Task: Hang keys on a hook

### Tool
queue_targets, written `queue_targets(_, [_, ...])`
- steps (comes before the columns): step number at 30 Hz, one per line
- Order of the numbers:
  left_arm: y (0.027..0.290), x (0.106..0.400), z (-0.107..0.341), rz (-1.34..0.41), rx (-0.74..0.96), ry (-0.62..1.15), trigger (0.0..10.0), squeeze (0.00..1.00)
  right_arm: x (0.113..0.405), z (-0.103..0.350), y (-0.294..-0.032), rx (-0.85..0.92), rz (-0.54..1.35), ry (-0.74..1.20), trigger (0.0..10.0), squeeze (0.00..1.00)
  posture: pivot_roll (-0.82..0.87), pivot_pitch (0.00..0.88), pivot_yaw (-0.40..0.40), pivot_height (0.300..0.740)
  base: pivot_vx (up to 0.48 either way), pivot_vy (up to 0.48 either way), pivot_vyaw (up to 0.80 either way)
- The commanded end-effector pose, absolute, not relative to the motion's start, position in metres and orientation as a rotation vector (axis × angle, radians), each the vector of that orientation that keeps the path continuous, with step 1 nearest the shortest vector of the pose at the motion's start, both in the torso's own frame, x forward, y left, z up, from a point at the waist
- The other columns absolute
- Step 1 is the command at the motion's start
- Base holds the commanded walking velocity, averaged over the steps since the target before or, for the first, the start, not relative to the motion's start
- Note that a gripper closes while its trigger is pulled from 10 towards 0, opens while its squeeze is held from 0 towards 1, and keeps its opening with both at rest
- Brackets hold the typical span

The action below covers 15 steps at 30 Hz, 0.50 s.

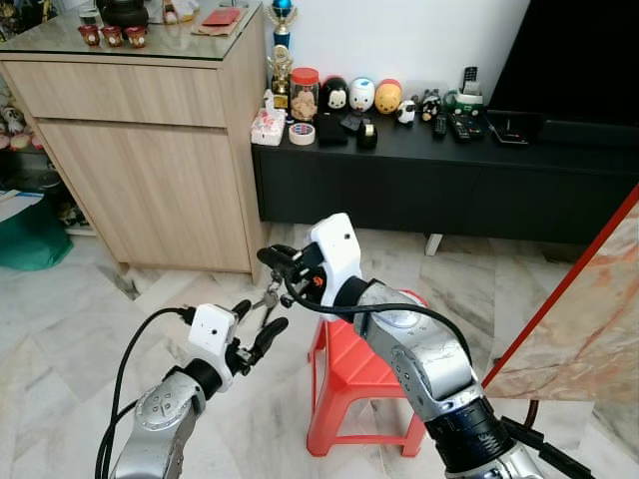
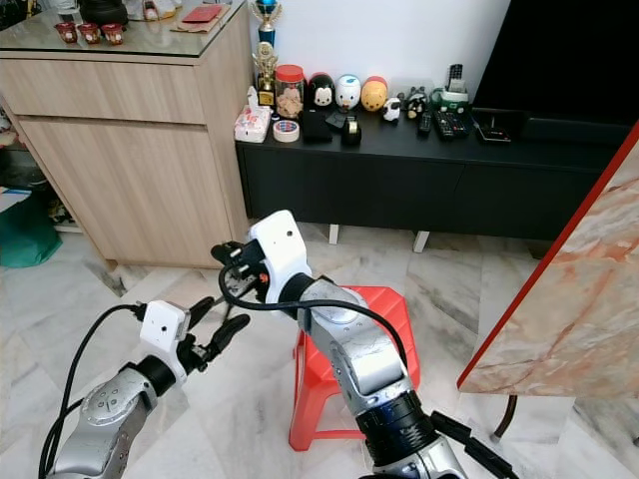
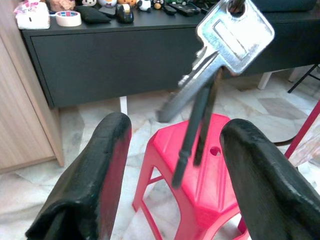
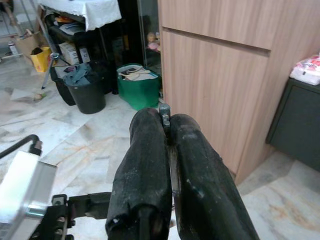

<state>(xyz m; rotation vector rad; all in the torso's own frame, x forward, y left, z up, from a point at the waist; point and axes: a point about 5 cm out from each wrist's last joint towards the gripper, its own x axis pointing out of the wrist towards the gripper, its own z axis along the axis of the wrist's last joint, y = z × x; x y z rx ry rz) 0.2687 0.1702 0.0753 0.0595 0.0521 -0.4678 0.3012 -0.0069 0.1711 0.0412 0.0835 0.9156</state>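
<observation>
A bunch of silver keys hangs from my right gripper, which is shut on their top end above the marble floor. In the left wrist view the large flat key and a dark thin one dangle between the two black fingers. My left gripper is open just below the right one, a finger on each side of the keys and apart from them. In the right wrist view the pressed-together fingers pinch a small metal piece at their tips.
A red plastic stool stands under my right arm. A wooden cabinet is at the back left, and a black low console with figurines runs along the wall. A marble-patterned slab leans at the right. A green bin sits beside the cabinet.
</observation>
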Motion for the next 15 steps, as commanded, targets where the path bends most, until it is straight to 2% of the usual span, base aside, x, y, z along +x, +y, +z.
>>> queue_targets(1, [0.1708,0.2705,0.0760,-0.461,0.060,0.041,10.0,1.00,0.2989,0.1823,-0.0019,0.034,0.940,0.046,10.0,0.00,0.05,0.021,-0.082,0.740,0.000,0.000,0.00])
queue_targets(7, [0.1713,0.2710,0.0755,-0.459,0.070,0.044,10.0,1.00,0.2975,0.1834,0.0007,0.034,0.951,0.044,10.0,0.00,0.04,0.019,-0.083,0.740,0.000,0.000,0.00])
queue_targets(8, [0.1713,0.2714,0.0748,-0.453,0.071,0.045,10.0,0.00,0.2972,0.1841,0.0013,0.035,0.954,0.043,10.0,0.00,0.04,0.019,-0.084,0.740,0.000,0.000,0.00])
queue_targets(15, [0.1701,0.2726,0.0742,-0.447,0.069,0.041,10.0,0.00,0.2960,0.1850,0.0033,0.036,0.962,0.041,10.0,0.00,0.04,0.016,-0.085,0.740,0.000,0.000,0.00])
